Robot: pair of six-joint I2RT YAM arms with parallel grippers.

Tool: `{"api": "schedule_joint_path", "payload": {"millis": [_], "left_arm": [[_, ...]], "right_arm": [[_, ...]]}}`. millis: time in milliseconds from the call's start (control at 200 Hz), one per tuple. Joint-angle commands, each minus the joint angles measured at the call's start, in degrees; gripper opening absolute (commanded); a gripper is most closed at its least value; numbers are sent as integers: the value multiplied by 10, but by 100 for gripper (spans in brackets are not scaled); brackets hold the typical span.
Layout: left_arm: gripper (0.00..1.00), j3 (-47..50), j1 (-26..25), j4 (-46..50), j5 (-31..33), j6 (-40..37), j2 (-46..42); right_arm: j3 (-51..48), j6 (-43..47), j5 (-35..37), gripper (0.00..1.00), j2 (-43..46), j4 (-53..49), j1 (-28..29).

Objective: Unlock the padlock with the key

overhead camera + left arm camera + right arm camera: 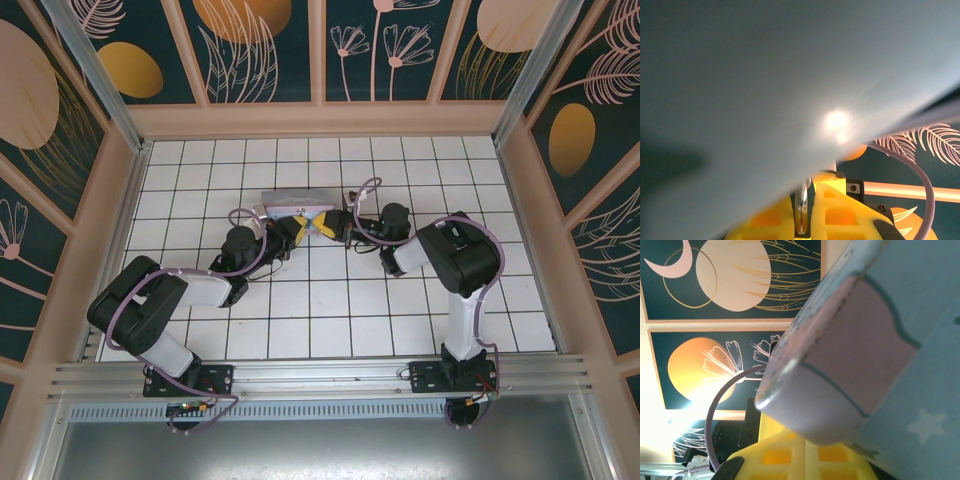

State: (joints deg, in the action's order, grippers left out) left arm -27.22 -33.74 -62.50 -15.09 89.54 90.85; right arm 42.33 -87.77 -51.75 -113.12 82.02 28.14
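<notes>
Two arms are reaching in from the near edge of the tabletop (400, 320), and their two hands are meeting over the middle tiles. The left hand (300, 224) and right hand (328, 226) are pointing at each other, nearly tip to tip. One box (285, 200) is sitting just behind them, touching or almost touching the left hand.

From the left wrist, the box is showing as a blurred blue-grey face pressing close above the fingers (840, 215). These two yellow fingers are standing narrow, and one thin bright metal piece (801, 205) is sitting upright in the slit between them. Whether it is the key or the padlock's shackle I cannot tell. In the overhead view both are too small to pick out among the fingers.

From the right wrist, the box corner is hanging just over the yellow fingers (775, 457). Its print is showing one pink patch edged in dark line and one pale star (925, 425) on blue. The two fingers here are lying close together with a thin seam between them, but the box is covering their tips, so I cannot tell whether this hand is gripping anything.

One lavender cable (715, 410) is looping beside the box.
</notes>
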Motion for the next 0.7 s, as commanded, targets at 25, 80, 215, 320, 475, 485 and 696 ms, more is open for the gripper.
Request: {"api": "schedule_joint_path", "payload": {"millis": [25, 80, 215, 320, 475, 485, 696], "left_arm": [[0, -10, -41, -50, -168, 14, 1], [0, -10, -40, -50, -169, 14, 0], [0, -6, -41, -62, -171, 22, 3], [0, -4, -41, -68, -170, 27, 6], [0, -6, -41, -69, -167, 31, 7], [0, -6, -41, -69, -167, 30, 8], [0, 1, -40, -31, -139, 18, 11]], "right_arm": [[33, 64, 50, 0, 51, -64, 17], [47, 142, 47, 0, 75, -159, 17], [98, 373, 83, 0, 124, -416, 21], [91, 353, 75, 0, 117, -404, 15], [53, 177, 63, 0, 80, -208, 29], [53, 168, 63, 0, 77, -198, 29], [63, 186, 100, 0, 90, -245, 49]]}}
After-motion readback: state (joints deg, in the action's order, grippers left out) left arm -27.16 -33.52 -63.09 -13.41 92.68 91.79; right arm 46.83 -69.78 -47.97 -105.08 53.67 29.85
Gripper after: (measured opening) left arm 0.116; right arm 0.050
